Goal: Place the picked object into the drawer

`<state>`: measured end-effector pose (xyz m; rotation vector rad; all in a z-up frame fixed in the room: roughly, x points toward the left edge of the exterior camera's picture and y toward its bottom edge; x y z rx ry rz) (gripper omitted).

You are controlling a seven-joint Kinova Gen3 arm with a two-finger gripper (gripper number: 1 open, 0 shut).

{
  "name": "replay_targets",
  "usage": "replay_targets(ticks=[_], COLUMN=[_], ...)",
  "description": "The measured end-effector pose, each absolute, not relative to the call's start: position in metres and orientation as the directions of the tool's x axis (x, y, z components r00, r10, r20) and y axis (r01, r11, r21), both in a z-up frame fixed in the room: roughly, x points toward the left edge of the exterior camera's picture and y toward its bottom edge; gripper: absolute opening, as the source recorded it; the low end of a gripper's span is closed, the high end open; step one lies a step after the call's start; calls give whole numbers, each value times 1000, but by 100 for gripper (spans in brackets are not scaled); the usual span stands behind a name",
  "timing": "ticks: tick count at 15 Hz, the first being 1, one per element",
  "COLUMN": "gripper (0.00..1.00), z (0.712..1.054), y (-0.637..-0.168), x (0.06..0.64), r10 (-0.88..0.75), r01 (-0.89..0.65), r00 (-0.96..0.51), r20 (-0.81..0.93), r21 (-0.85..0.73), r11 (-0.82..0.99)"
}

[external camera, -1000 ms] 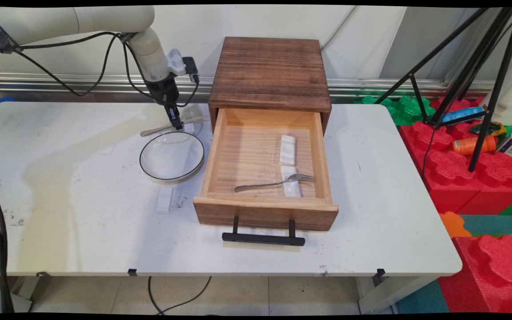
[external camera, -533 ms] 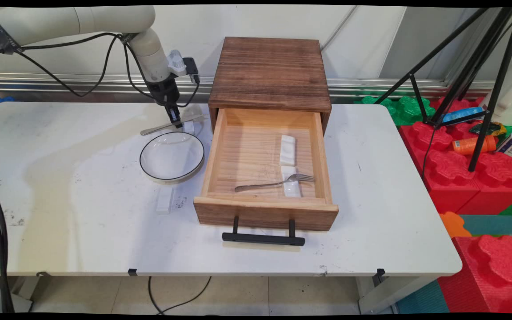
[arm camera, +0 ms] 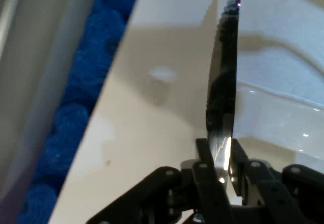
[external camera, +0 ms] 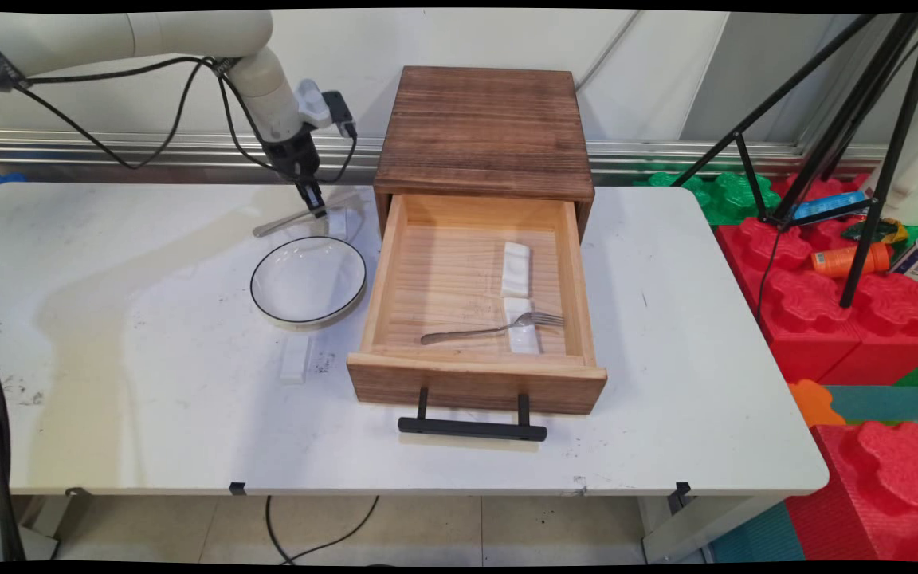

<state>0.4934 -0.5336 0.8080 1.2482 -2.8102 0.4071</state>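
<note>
My gripper (external camera: 318, 210) hangs at the back of the white table (external camera: 148, 414), just left of the wooden cabinet (external camera: 484, 127). It is shut on a metal knife (external camera: 284, 224) that slants down to the left, a little above the table. In the hand view the serrated blade of the knife (arm camera: 223, 82) rises from between the fingers of the gripper (arm camera: 221, 163). A small white rest (external camera: 338, 226) lies right under the gripper. Just in front of it stands a clear bowl (external camera: 307, 281) with a dark rim.
The cabinet's drawer (external camera: 475, 375) is pulled out; it holds a fork (external camera: 491, 328) and two white rests (external camera: 515, 269). Another white rest (external camera: 295, 359) lies in front of the bowl. A black tripod (external camera: 865, 159) and red foam blocks (external camera: 849, 319) stand off the table's right.
The gripper has risen a little and drawn back toward the wall with the knife in it. The knife's right end has come up off the white rest.
</note>
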Motion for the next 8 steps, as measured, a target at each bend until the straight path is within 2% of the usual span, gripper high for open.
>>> replay_targets(ticks=[8], gripper=[0], z=[853], y=[-516], x=[494], r10=[-763], r01=[-799], r00=[-591], r20=[262], r21=[-320], r11=[509])
